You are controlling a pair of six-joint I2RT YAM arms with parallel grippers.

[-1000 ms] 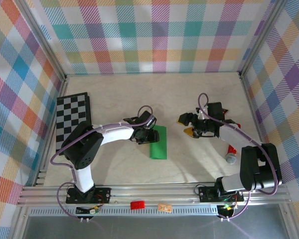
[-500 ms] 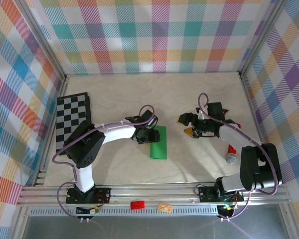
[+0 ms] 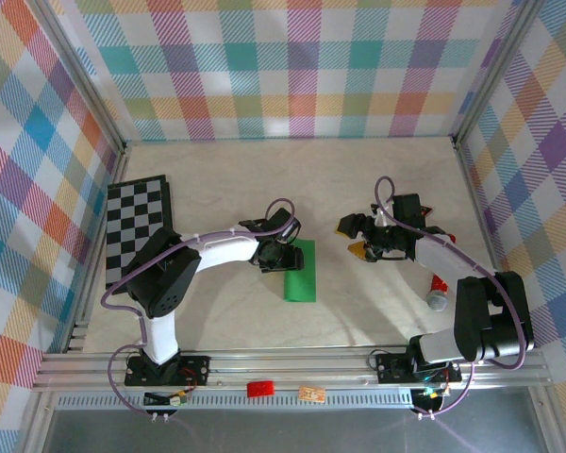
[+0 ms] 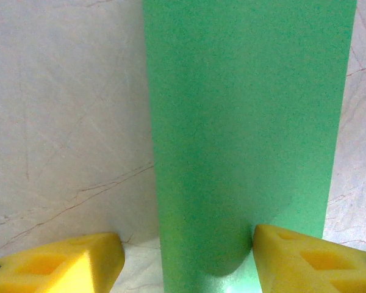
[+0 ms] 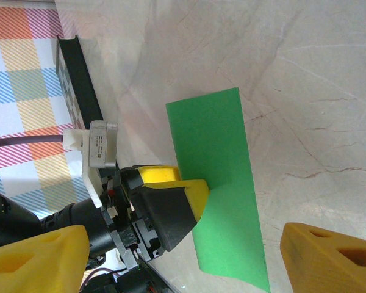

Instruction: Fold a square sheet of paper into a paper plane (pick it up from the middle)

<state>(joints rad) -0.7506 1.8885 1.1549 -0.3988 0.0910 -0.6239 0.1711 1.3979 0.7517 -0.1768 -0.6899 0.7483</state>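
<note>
**Fig.** The left gripper (image 4: 188, 255) is shown low over the thin, bright green square sheet of paper (image 3: 300, 274). The sheet lies flat on the pale marbled tabletop (image 4: 67, 122) as a narrow strip, directly beneath and ahead of the parted yellow fingers (image 4: 55, 265), and nothing is grasped. The right gripper (image 3: 358, 238) is held spread wide and empty, with the strip well off to its left. The step in hand is judged to be the working of a lengthwise half-fold. Next, a corner must be lifted and creased toward the centre line while the strip is pinned.
</note>
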